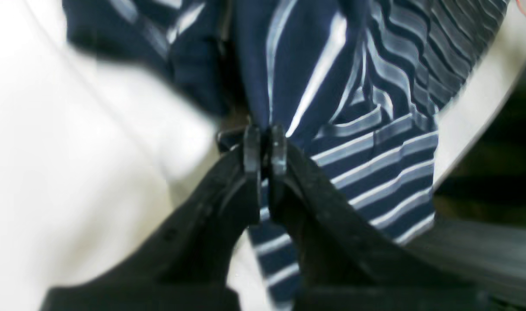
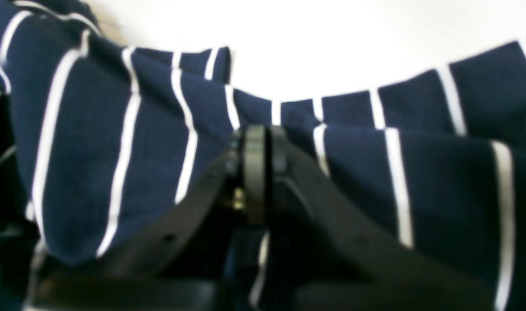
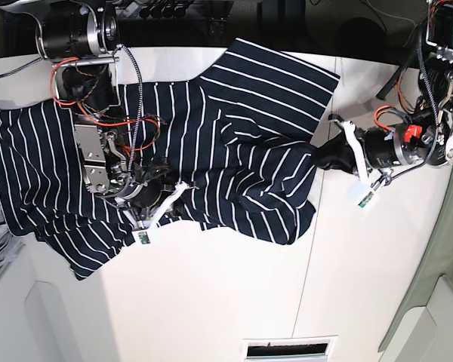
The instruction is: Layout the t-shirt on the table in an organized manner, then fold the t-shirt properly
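The striped t-shirt (image 3: 234, 143) lies spread and crumpled on the white table (image 3: 234, 302). The left gripper (image 1: 265, 147) pinches its edge tight. The right gripper (image 2: 263, 149) looks squeezed closed on a fold too, though it's blurry.

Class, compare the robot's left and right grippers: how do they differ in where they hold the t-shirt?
The left gripper pinches the t-shirt at its side edge, arm over bare table. The right gripper pinches it near the bottom edge, arm lying across the fabric. Both are shut on the cloth.
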Controlling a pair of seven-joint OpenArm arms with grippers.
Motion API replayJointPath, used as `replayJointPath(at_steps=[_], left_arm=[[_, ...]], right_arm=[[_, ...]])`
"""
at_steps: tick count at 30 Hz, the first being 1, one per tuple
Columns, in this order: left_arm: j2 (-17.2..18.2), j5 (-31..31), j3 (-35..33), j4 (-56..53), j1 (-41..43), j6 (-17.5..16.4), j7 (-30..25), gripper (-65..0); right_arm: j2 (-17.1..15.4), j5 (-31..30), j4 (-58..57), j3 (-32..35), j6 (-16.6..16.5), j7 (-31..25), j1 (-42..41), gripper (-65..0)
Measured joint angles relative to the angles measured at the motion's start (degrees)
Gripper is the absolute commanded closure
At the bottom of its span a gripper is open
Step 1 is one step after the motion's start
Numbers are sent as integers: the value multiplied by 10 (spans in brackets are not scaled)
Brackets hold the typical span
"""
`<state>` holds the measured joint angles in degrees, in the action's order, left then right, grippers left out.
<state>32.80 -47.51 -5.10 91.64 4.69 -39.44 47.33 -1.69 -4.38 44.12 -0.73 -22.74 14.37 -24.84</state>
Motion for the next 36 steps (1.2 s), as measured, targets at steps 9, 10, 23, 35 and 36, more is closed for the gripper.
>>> replayJointPath(at_steps=[9,10,23,35,36], left_arm=[[55,-11,-2,29,106,-1,-10,0],[55,-10,-2,29,113,-1,-10,0],[95,-62,23,29,145,0,62,-190],[33,-63,165,29,70,0,10,0],[24,-53,160,29,64,0,9,0]], right_arm=[[-59,0,-2,0,-2,-36,1,0],[-59,0,-2,0,-1,-38,1,-1],[-62,-65,31,-7,0,-24,5,-388],[-59,-96,155,-169,6,188,15,0],[-59,-105,180,-193,6,206,23,0]])
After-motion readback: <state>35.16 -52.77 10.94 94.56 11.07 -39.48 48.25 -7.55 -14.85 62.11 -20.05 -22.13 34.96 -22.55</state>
